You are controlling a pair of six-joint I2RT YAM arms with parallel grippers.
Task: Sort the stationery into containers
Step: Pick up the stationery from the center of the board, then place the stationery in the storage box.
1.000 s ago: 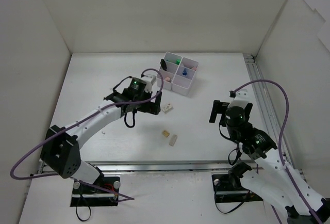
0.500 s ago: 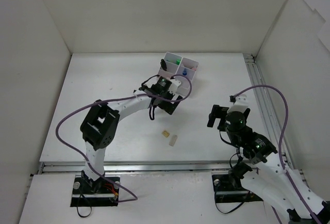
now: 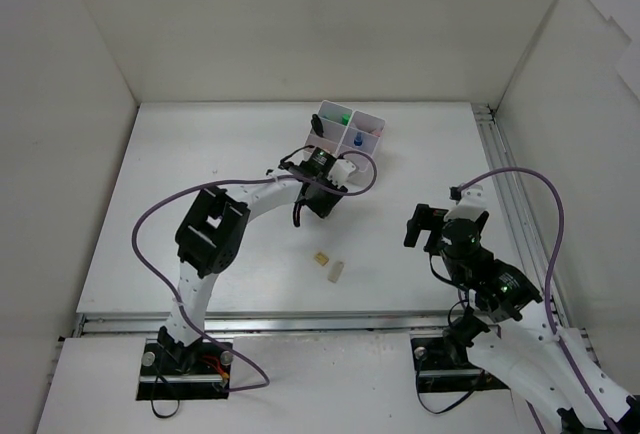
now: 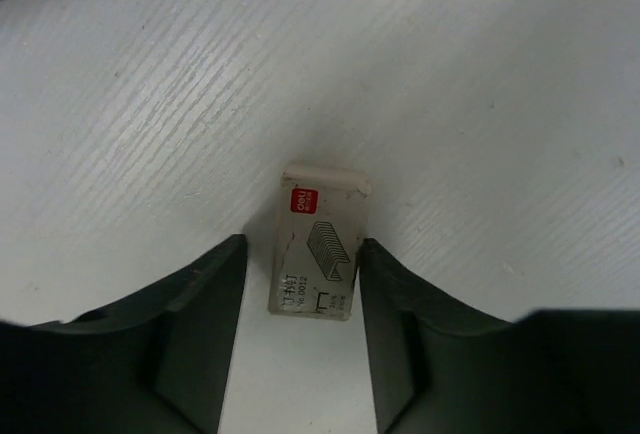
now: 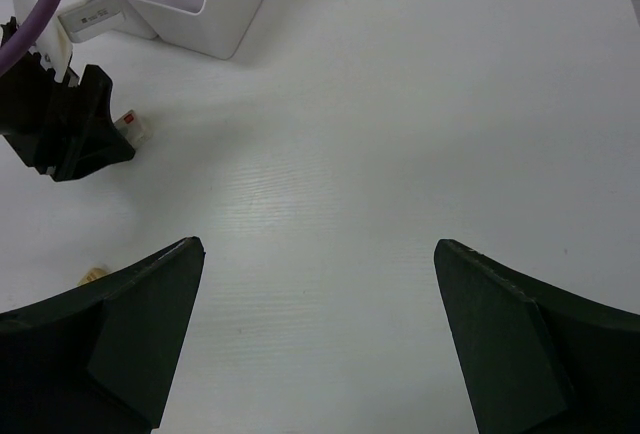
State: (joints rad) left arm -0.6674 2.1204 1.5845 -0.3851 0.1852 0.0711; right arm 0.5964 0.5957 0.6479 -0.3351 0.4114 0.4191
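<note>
A small white staple box (image 4: 318, 249) with a red label lies flat on the table between the fingers of my left gripper (image 4: 303, 259). The right finger touches its side and a thin gap shows at the left finger. From above, the left gripper (image 3: 322, 200) is just in front of the containers (image 3: 367, 159), hiding the box. The bins hold a green highlighter (image 3: 343, 114), a blue-capped glue bottle (image 3: 357, 139) and pink pieces. My right gripper (image 3: 440, 220) hovers open over bare table at the right, nothing between its fingers (image 5: 150, 304).
A tan eraser (image 3: 321, 257) and a white eraser (image 3: 336, 271) lie on the table in front of the left gripper. A metal rail (image 3: 497, 174) runs along the table's right edge. White walls enclose the table on three sides.
The left arm has swung right towards the bins and come down over the staple box, and its jaws have narrowed around it. The right arm has drawn back slightly.
</note>
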